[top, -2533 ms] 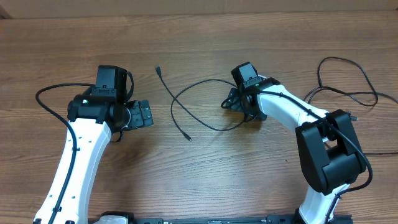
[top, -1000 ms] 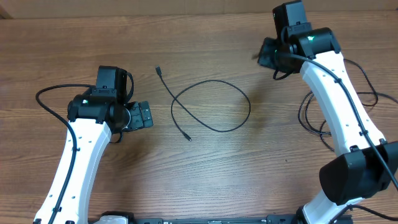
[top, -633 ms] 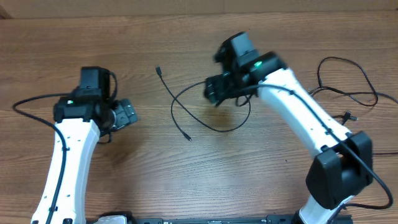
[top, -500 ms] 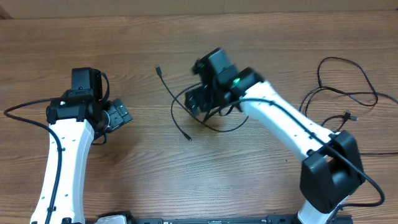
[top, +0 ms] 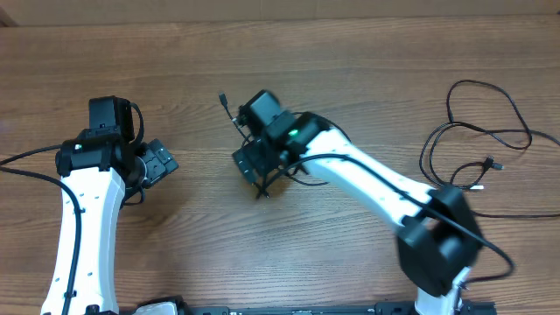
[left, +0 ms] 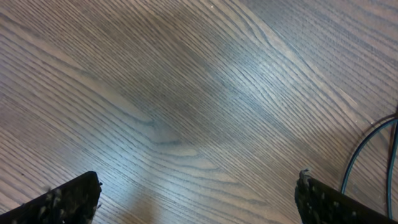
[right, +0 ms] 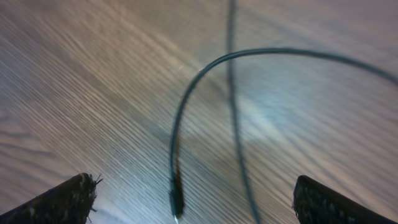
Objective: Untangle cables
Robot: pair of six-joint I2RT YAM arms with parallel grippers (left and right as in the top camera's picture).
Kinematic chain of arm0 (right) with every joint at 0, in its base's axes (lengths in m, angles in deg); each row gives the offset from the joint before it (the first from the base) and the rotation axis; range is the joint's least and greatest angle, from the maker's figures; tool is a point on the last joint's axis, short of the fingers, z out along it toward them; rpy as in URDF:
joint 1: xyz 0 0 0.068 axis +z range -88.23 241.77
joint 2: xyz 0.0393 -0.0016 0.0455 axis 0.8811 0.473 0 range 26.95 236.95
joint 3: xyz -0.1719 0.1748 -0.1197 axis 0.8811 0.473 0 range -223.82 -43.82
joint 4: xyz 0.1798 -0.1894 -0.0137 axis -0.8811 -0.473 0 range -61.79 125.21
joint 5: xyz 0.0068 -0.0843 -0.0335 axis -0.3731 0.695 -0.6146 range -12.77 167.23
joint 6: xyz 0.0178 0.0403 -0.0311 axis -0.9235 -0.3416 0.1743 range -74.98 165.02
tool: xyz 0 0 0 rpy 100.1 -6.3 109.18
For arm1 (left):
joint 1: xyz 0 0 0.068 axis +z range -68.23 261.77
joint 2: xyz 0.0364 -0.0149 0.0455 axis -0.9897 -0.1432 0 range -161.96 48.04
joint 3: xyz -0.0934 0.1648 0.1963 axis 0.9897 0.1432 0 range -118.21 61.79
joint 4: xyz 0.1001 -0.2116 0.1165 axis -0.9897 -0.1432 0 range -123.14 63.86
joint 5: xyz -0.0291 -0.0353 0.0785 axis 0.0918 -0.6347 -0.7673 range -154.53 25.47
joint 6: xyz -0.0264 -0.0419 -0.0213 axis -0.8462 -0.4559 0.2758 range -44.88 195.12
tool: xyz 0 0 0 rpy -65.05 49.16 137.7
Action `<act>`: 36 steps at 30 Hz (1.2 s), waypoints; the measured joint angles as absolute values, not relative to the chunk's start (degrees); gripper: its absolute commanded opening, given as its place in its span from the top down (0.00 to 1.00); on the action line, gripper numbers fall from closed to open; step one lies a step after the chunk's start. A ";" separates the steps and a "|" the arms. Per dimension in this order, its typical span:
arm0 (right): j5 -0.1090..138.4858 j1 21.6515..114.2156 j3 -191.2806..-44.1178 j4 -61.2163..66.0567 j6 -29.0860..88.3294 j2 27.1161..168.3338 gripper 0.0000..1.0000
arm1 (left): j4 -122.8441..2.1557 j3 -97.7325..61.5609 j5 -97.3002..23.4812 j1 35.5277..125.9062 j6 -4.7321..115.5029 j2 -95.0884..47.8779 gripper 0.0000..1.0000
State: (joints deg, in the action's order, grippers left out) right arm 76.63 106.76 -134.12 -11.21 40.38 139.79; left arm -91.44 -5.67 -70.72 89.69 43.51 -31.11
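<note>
One cable [right: 177, 130] mid-table, under the right gripper [top: 254, 164] — more cables [top: 472, 129] looped by the right edge, number unclear. Left gripper [top: 160, 160] and right alike — fingers spread wide, gripping nothing.

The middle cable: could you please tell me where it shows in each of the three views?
Overhead: the middle cable runs from upper centre down under the right end effector.
Right wrist: the middle cable arcs across the centre, its plug at bottom centre.
Left wrist: a thin strand at the right edge; I cannot tell whether it is this cable.
Shared landmark: the wood-grain table.
</note>
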 measured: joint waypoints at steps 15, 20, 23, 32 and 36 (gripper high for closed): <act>82.01 109.32 -134.08 -2.38 40.59 151.35 0.00 | -91.57 -5.67 -70.59 89.69 43.51 -31.11 0.00; 82.84 109.10 -134.02 -3.47 40.55 151.35 0.00 | -91.79 -5.69 -70.59 89.69 43.51 -31.11 0.00; 82.86 109.06 -133.27 -3.84 40.59 151.35 0.00 | -91.81 -5.67 -70.59 89.69 43.48 -31.11 0.00; 81.64 109.06 -132.51 -5.59 37.99 151.31 0.37 | -91.83 -5.67 -70.57 89.69 43.51 -31.11 0.00; 80.28 108.99 -132.53 -7.23 37.12 151.07 0.60 | -91.83 -5.67 -70.57 89.69 43.51 -31.11 0.00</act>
State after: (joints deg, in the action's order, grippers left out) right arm 80.28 108.99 -132.53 -7.23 37.12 151.07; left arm -91.83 -5.67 -70.57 89.69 43.51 -31.11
